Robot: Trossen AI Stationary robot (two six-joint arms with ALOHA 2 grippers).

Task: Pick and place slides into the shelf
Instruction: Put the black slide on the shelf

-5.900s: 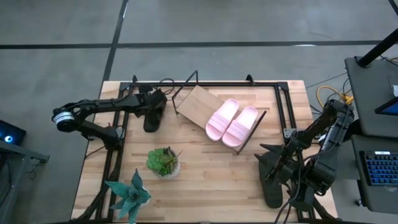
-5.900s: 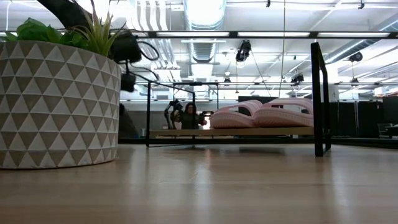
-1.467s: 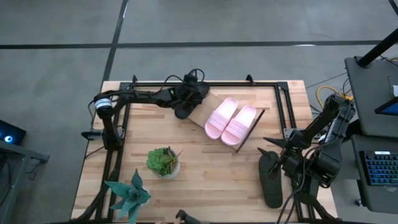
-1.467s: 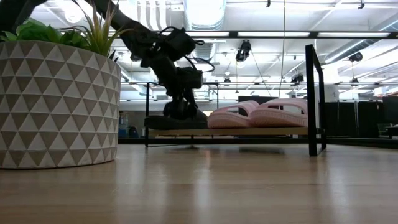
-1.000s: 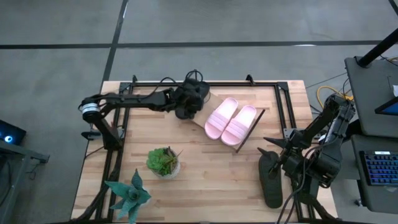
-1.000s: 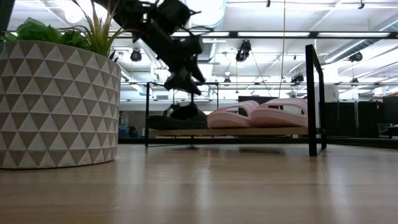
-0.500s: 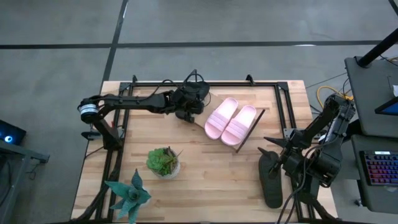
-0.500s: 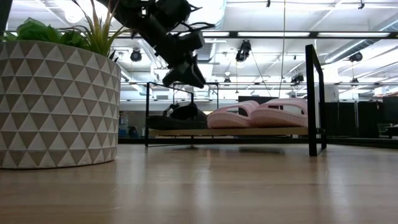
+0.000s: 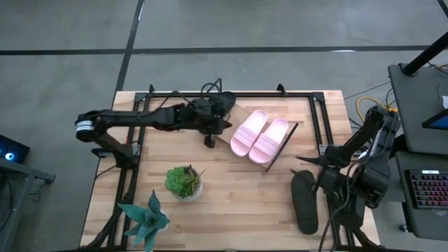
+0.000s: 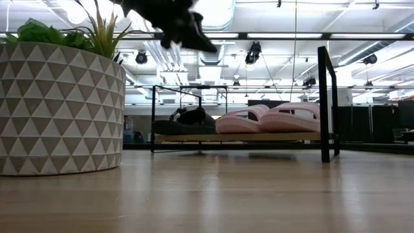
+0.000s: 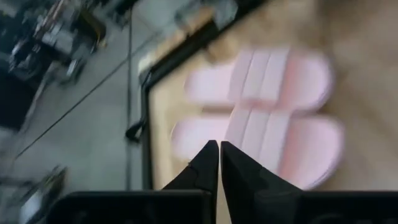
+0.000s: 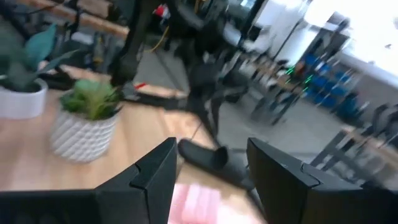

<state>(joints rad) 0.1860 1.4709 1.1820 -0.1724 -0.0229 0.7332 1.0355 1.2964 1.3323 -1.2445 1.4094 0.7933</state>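
Observation:
The shelf (image 9: 236,110) stands slanted at the table's far middle. Two pale pink slides (image 9: 250,133) (image 9: 271,141) lie on it side by side. One black slide (image 10: 187,121) rests on the shelf's left end next to them; in the high view my left arm mostly hides it. My left gripper (image 9: 208,140) is shut and hangs high above that end, touching nothing (image 10: 194,35). The second black slide (image 9: 305,203) lies flat on the table near the right edge. My right gripper (image 9: 311,168) is open just beyond its far end.
A potted plant in a triangle-patterned pot (image 9: 184,182) and a spiky plant (image 9: 145,217) stand on the near left of the table. Black frame rails (image 9: 322,126) run along the table's sides. A desk with a keyboard (image 9: 427,189) stands to the right.
My left gripper has risen well above the black slide on the shelf and moved right toward the table's middle. The slide stays on the shelf. My right arm has shifted slightly beside the second black slide, which has stayed where it was.

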